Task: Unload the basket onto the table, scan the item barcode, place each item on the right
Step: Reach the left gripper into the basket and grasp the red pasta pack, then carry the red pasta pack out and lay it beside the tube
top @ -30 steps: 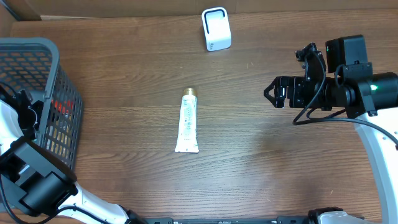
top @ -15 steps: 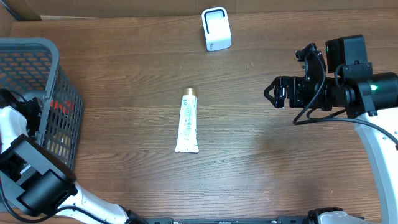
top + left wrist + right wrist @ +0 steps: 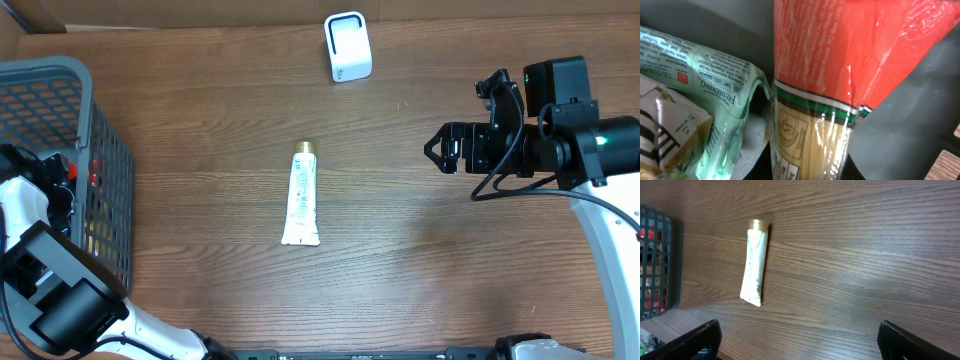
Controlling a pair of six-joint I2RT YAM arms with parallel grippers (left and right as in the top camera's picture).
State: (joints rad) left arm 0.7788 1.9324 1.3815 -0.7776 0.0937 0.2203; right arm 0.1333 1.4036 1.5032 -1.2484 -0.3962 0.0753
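In the basket (image 3: 50, 72) on the table's left edge, the left gripper (image 3: 68, 172) is now pinching together at the spaghetti pack (image 3: 840, 65), probably starting pickup. The right gripper (image 3: 432, 150) is gaping.

- The overhead camera is looking straight down on the whole wooden table (image 3: 420, 270), with the basket (image 3: 112, 170) at the left edge.
- The left wrist camera is sitting inside the basket, very close to a spaghetti packet (image 3: 815, 100).
- The right wrist camera is looking down from well above the table, sharing the tube (image 3: 755, 262) and a basket corner with the overhead view.

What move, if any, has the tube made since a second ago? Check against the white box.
No. The tube keeps its spot and angle below the white box.
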